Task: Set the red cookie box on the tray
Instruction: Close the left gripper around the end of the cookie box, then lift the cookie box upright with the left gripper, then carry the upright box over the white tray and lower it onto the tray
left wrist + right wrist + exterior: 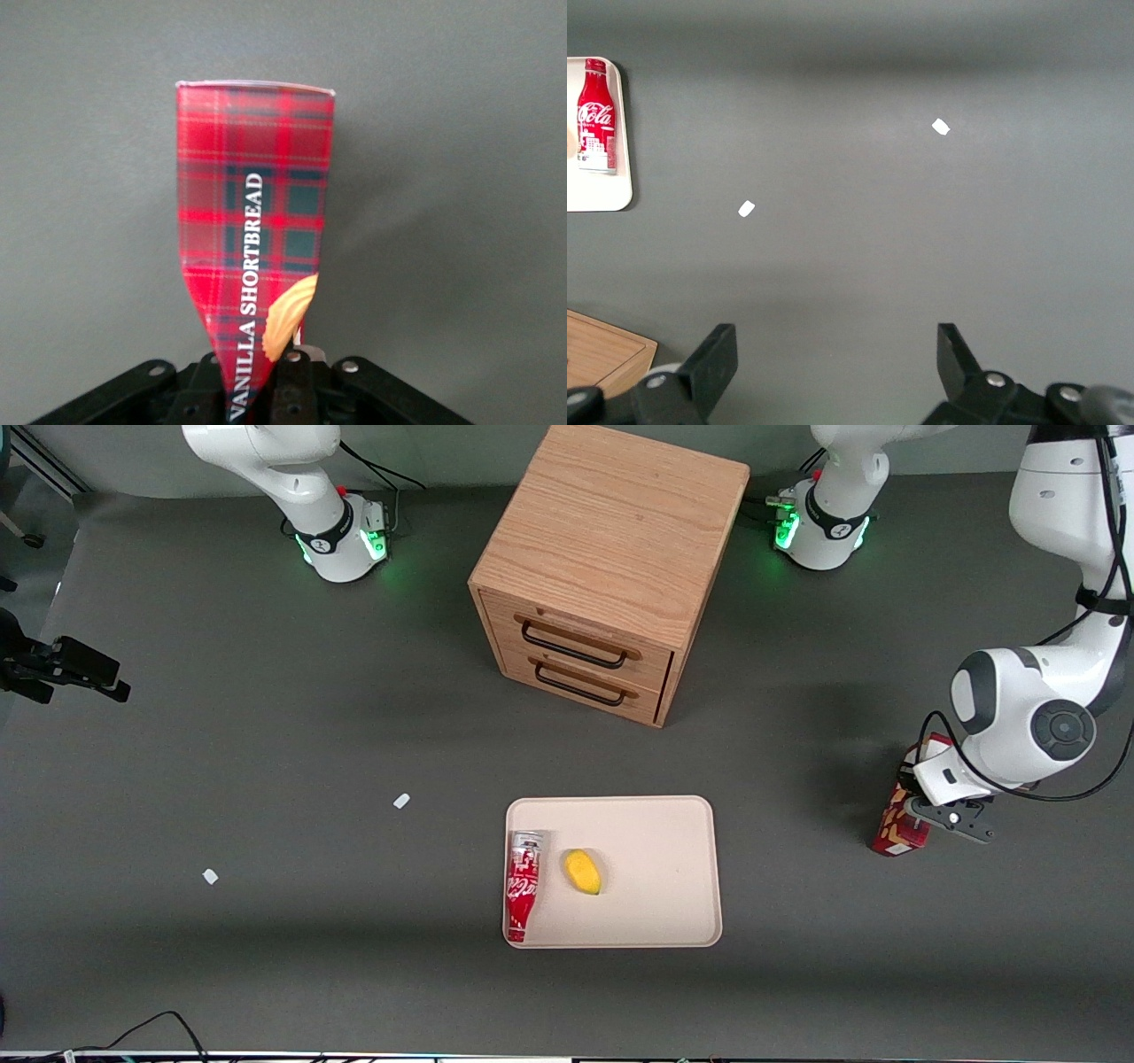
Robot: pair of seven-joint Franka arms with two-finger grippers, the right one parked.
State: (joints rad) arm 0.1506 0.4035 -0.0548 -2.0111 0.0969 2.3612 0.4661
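Claw [950,821] of black metal, pinching the red cookie box [899,828] near the working arm's end of the desk [266,735], well apart from the tray [673,868]. Fingers [297,385] pressed against both broad faces of the carton, card creased and narrowed at the grip. Slim rectangular carton in red-and-dark tartan print, smooth cardboard, white lettering "VANILLA SHORTBREAD" along its length, a tan ridged cookie picture beside the pinch; carton held in the air, clear of the matte grey desk surface.

Flat cream-beige tray, rectangular with rounded corners and a low rim, lying near the desk's front edge, about midway along it. On the tray, beside the rim toward the parked arm's end: glossy red-and-white cola bottle [523,886] on its side, and just beside it a small rounded yellow fruit-shaped piece [583,871].

Farther from the front camera than the tray: boxy wooden cabinet [611,558], visible oak-like grain, two drawers with dark bar handles. Two small white scraps [401,801] on the bare desk toward the parked arm's end.
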